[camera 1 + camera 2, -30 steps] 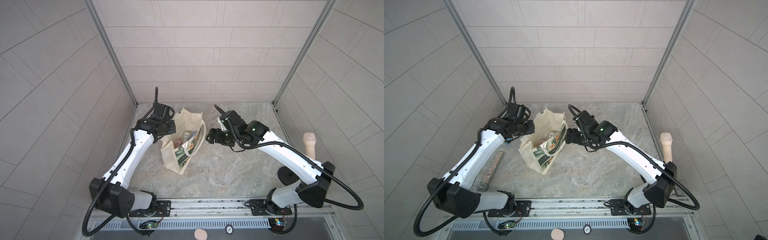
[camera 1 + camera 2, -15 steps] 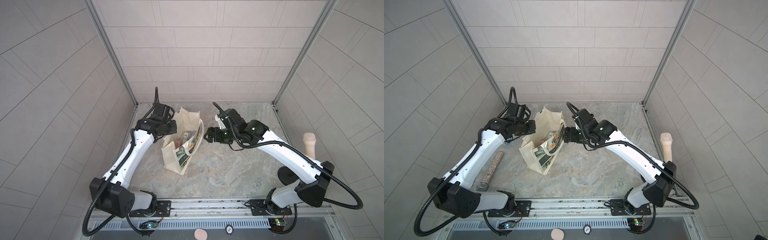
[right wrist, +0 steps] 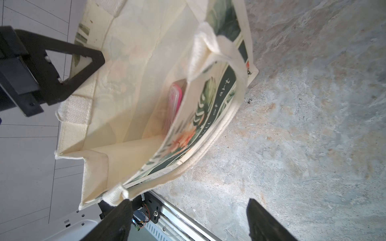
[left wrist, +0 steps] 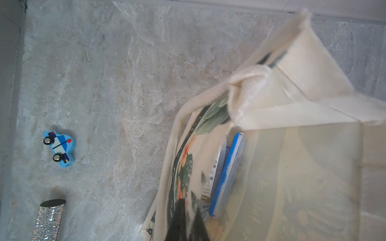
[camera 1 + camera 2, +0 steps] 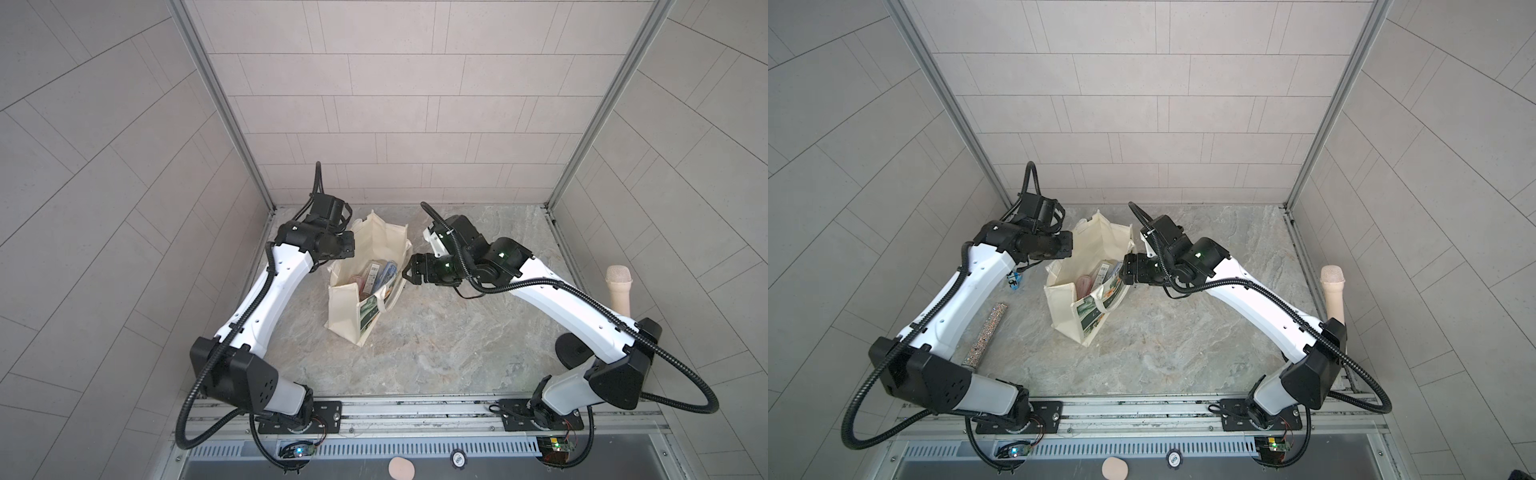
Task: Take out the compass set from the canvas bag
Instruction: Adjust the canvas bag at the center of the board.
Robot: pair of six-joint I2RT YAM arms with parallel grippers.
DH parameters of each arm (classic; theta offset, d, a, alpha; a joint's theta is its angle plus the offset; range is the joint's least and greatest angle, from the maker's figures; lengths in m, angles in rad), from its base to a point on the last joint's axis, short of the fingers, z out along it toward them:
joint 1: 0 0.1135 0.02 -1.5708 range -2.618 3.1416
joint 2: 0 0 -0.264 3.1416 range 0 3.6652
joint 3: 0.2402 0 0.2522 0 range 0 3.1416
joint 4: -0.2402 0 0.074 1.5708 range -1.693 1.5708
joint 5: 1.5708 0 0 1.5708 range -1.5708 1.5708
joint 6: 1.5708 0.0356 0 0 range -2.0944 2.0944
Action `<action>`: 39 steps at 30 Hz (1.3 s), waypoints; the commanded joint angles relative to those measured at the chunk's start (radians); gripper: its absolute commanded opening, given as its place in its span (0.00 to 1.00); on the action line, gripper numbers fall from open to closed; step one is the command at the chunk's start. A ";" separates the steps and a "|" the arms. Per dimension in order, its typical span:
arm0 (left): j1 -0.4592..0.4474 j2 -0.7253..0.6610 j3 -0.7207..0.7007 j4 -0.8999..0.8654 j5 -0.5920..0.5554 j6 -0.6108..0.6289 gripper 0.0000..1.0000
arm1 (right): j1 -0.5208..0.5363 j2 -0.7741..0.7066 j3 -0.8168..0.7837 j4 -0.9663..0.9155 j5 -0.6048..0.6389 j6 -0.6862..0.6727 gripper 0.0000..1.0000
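Reach into canvas bag [image 5: 345, 311].
My right tool [image 5: 409, 272], jaws apart, has reached the rim; left tool [image 5: 349, 249] stays clamped on its wall; compass set, probably the blue-edged case [image 4: 227, 177], lies inside.

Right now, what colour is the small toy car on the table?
Toy car: light blue with navy and white panels; clearest in the left wrist view.
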 commanded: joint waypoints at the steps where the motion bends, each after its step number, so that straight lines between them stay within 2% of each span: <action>1: 0.006 0.021 0.152 0.012 -0.093 0.057 0.00 | -0.008 0.003 0.041 -0.004 -0.009 -0.020 0.85; 8: -0.002 0.139 0.449 -0.099 -0.108 0.101 0.00 | -0.018 -0.011 0.063 -0.020 -0.013 -0.053 0.84; 11: -0.035 0.148 0.480 -0.114 -0.095 0.095 0.00 | -0.022 -0.030 0.046 0.002 -0.013 -0.057 0.84; 13: -0.065 0.130 0.432 -0.106 -0.087 0.088 0.00 | -0.024 -0.046 0.011 0.033 -0.013 -0.054 0.84; 18: -0.100 -0.001 0.088 0.062 -0.008 0.032 0.00 | -0.024 -0.081 -0.109 0.158 -0.071 0.011 0.81; 21: -0.101 -0.042 -0.024 0.109 0.039 0.009 0.00 | -0.024 -0.088 -0.162 0.208 -0.092 0.051 0.77; 26: -0.107 -0.067 -0.067 0.103 0.070 0.018 0.00 | -0.024 -0.057 -0.199 0.234 -0.108 0.080 0.65; 33: -0.116 -0.080 -0.073 0.100 0.065 0.018 0.00 | -0.025 0.057 -0.131 0.272 -0.103 0.125 0.57; 35: -0.116 -0.080 -0.070 0.099 0.063 0.018 0.00 | -0.030 0.115 -0.088 0.254 -0.116 0.159 0.57; 39: -0.120 -0.083 -0.077 0.100 0.047 0.015 0.00 | -0.030 0.221 0.012 0.238 -0.141 0.170 0.66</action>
